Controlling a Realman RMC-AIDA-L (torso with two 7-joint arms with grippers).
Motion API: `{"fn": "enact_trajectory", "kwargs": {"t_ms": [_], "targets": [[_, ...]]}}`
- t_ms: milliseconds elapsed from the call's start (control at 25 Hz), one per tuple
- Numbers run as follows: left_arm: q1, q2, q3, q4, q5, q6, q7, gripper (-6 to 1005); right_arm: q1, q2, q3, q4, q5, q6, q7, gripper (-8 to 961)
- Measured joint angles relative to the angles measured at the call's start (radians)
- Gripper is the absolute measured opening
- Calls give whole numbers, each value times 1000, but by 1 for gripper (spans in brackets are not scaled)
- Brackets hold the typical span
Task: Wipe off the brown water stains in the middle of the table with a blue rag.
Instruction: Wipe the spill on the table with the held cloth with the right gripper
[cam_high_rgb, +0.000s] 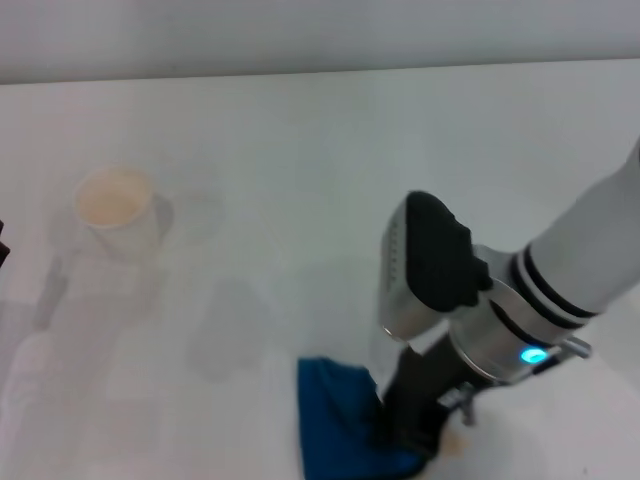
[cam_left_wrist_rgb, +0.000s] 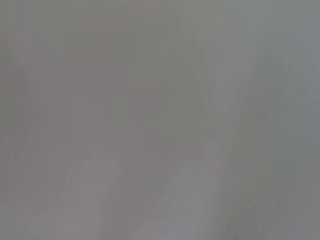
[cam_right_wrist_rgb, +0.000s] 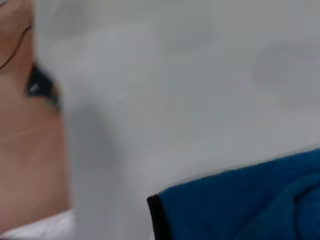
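Starting on your left: there's a pale paper cup (cam_high_rgb: 115, 208) standing on the table (cam_high_rgb: 320, 130), well apart from the work. The left gripper isn't in the head view at all, apart from maybe a dark sliver at the frame edge, and its wrist camera shows only blank grey-white surface, so I can't tell you anything about those fingers.

Moving toward the middle, I honestly can't pick out much of the brown water stains. There are faint greyish smudges on the glossy top, and one tan patch just right of the right gripper's fingers. The rest could be washed out, could be under the cloth. Treat that as unknown.

Further right, at the near edge, the blue rag (cam_high_rgb: 335, 420) lies flat on the table with the right gripper (cam_high_rgb: 410, 425) down on its right side. The fingertips are buried behind the dark gripper body and the cloth, so whether they're clenched on the fabric or just pressing it, I can't tell. The right wrist view shows the rag (cam_right_wrist_rgb: 240, 200) close up with its black trim at the corner.

Handling-wise, my guess: it's light, soft and floppy, so it'll bunch or fold under if you push from one edge. The smooth table looks slippery, so it should slide easily. I'd pinch a thick fold near the middle and keep downward pressure.
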Motion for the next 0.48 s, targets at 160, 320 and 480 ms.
{"fn": "enact_trajectory", "kwargs": {"t_ms": [160, 320, 480], "targets": [[0, 0, 0, 0, 0, -1, 0, 893, -14, -2, 9, -11, -72, 92, 43, 41], [0, -1, 0, 0, -1, -4, 0, 893, -45, 1, 43, -34, -106, 87, 69, 41], [-1, -2, 0, 0, -1, -5, 0, 893, -52, -1, 103, -52, -186, 66, 59, 40]]}}
